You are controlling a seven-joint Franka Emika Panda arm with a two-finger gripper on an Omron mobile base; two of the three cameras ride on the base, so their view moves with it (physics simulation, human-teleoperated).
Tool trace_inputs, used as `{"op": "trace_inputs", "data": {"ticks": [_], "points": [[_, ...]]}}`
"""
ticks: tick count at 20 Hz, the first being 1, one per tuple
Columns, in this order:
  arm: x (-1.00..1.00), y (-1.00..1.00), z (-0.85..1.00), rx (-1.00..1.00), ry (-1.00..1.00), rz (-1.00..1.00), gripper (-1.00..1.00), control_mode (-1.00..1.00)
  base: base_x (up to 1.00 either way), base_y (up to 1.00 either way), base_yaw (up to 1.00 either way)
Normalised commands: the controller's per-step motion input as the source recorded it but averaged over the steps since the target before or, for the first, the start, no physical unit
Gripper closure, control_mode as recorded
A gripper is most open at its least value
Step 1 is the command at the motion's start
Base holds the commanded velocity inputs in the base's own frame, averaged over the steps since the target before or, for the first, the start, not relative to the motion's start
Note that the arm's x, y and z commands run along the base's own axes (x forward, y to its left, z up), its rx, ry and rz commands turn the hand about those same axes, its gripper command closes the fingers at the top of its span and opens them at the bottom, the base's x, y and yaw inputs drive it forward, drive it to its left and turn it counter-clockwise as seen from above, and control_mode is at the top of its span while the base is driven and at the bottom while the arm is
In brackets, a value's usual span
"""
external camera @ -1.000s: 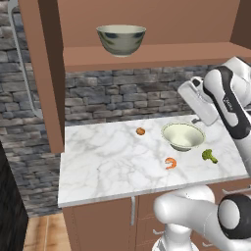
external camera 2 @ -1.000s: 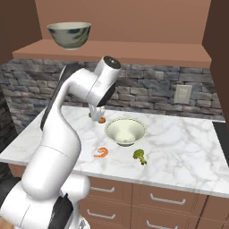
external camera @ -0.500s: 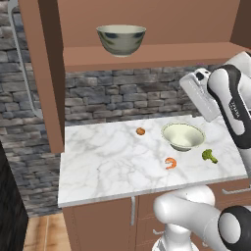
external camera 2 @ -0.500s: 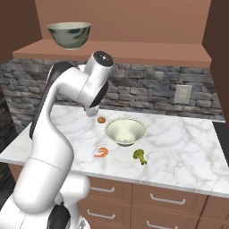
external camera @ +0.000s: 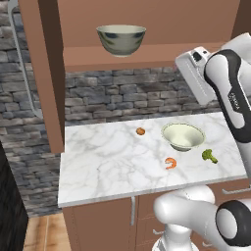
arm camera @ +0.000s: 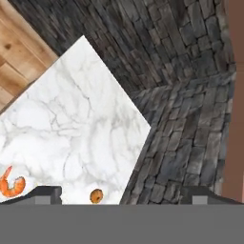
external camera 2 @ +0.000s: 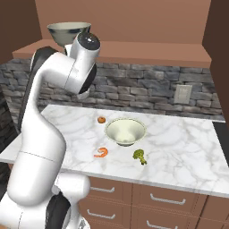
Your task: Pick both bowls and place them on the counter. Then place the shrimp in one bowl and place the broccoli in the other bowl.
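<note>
The larger grey-green bowl (external camera: 121, 40) (external camera 2: 67, 31) stands on the brown shelf, partly behind my arm in the right base view. On the marble counter (external camera: 108, 162) (external camera 2: 188, 147) the smaller cream-green bowl (external camera: 183, 136) (external camera 2: 125, 131) sits upright and empty. In front of it lie the shrimp (external camera: 170, 163) (external camera 2: 102, 153) (arm camera: 12, 183) and, to its right, the broccoli (external camera: 210, 156) (external camera 2: 140, 155). My gripper (arm camera: 123, 196) is open and holds nothing. Its white hand (external camera: 195, 74) hangs above the counter, just under shelf height and right of the large bowl.
A small orange-brown ball (external camera: 140, 131) (external camera 2: 101, 120) (arm camera: 96, 195) lies left of the small bowl. The shelf (external camera: 147, 55) overhangs the counter's back. A stone wall (arm camera: 190, 95) rises behind, with a wall socket (external camera 2: 181, 94) at the right. A wooden panel (external camera: 46, 73) bounds the left.
My hand has risen towards shelf height and swung a little left. The bowls, shrimp and broccoli have not moved.
</note>
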Motion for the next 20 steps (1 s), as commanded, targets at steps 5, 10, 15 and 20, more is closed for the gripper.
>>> {"op": "trace_inputs", "data": {"ticks": [5,10,15,20], "points": [[0.33,0.12,0.65,0.0,-0.02,0.01,-1.0,-1.0,0.0,0.0,0.0],[0.19,0.14,0.42,0.0,-0.13,0.0,-1.0,-1.0,0.0,0.0,0.0],[0.04,0.31,0.32,0.0,-0.16,0.0,-1.0,-1.0,0.0,0.0,0.0],[0.21,0.28,0.35,0.0,-0.08,0.0,-1.0,-1.0,0.0,0.0,0.0]]}}
